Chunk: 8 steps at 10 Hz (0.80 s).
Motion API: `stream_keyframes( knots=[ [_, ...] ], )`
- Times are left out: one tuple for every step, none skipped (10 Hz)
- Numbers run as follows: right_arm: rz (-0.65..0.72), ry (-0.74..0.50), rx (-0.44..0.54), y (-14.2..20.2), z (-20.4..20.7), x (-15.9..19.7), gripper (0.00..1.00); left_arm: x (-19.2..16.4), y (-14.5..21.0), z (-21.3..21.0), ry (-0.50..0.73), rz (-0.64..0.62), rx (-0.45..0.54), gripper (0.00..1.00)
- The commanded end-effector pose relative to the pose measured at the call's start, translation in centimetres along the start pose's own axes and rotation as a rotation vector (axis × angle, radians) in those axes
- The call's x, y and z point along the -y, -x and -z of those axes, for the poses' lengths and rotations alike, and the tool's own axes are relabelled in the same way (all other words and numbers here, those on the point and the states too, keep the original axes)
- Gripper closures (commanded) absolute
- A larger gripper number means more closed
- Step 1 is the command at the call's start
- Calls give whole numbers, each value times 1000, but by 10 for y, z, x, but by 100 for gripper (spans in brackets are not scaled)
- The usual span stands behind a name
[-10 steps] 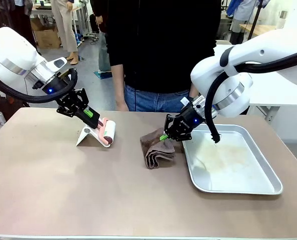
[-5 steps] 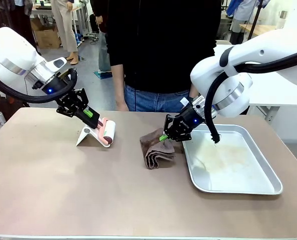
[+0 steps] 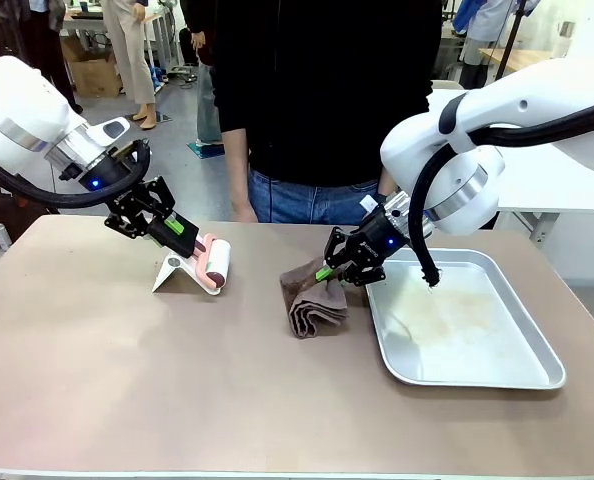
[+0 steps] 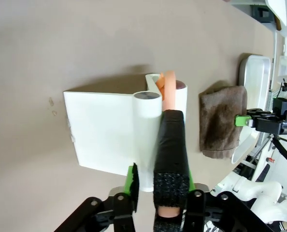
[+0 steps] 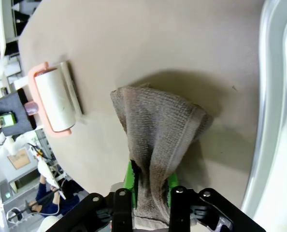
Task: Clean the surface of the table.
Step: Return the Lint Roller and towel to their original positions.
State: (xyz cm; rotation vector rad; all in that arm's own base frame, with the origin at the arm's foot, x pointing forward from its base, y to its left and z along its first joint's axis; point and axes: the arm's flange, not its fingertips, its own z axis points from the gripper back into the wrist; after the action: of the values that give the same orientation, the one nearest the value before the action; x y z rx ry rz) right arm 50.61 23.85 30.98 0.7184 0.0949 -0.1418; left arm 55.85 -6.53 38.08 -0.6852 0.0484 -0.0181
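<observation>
Left hand (image 3: pixel 182 237) is seen spread about the roller (image 3: pixel 215 262) handle, set back in its white stand (image 3: pixel 172 270). Right hand (image 3: pixel 329 272) stays clamped on the cloth (image 3: pixel 312 300), kept ready for wiping. The desk (image 3: pixel 157 370) lies beneath both; the tray (image 3: pixel 537 345) is just beside the right hand.

Behind the near table stands a person in a black top and blue jeans (image 3: pixel 317 110), close to its far edge. Further back the grey floor (image 3: pixel 182 150) is open and evenly lit. At the far left there is a cardboard box (image 3: pixel 95 72) on the floor, and behind it a table with things on top — too small to tell. At the right a white-topped table (image 3: pixel 562 185) stands, with more furniture behind it.
</observation>
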Motion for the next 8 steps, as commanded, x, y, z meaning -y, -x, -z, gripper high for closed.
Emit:
stream_keyframes(
  knots=[
    [17, 21, -10, 1, 0, -4, 0, -9, 3, -2, -21, 3, -10, 0],
    [18, 21, -10, 1, 0, -4, 0, -9, 3, -2, -21, 3, -9, 0],
    [19, 21, -12, 0, 0, -4, 12, -8, 4, -2, -20, 4, -7, 0],
    [19, 19, -14, 0, 1, -4, 2, -7, 4, -2, -19, 7, -6, 0],
    [15, 15, -17, 1, 1, -4, 0, -6, 5, -2, -22, 11, -7, 0],
    [15, 14, -18, 0, 1, -4, 0, -6, 4, -2, -23, 10, -10, 0],
    [17, 15, -22, 1, 1, -3, 0, -6, 4, -7, -11, 10, 0, 0],
    [15, 15, -21, 1, 1, -3, 0, -6, 5, -8, -10, 11, 3, 0]
  ],
)
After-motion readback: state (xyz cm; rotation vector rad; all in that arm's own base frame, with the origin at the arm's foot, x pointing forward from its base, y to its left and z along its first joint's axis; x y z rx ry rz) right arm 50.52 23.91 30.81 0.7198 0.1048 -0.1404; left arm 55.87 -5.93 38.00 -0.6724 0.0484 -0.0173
